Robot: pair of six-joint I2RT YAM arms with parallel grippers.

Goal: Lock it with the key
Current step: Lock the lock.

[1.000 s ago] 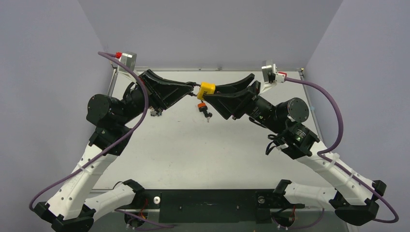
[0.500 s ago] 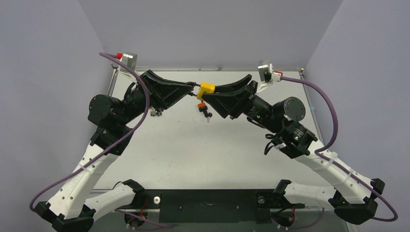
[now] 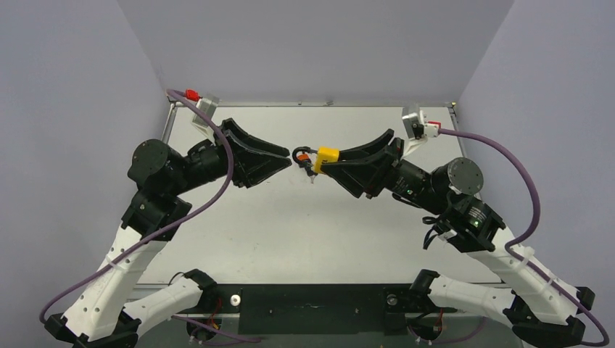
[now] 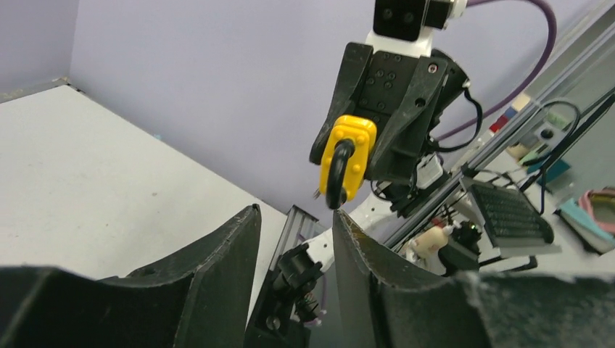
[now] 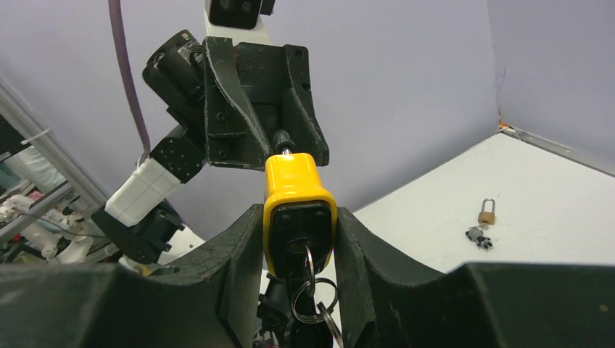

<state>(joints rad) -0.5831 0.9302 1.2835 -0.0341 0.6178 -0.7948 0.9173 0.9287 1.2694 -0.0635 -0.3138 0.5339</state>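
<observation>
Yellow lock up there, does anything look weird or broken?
Nothing looks broken. The yellow lock sits pinched in the right claw, off the table, with a key ring dangling from its keyhole. A small brass lock lies on the table, apart.

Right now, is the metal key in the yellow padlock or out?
In. The right wrist view shows the metal key seated in the near end of the yellow padlock, key rings hanging below.

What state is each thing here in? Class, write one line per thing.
Right hand: shut on padlock.
Padlock: held in the air.
Key: in the padlock's keyhole, ring dangling.
Left hand: open, empty.
Brass lock: lying loose, untouched.
</observation>
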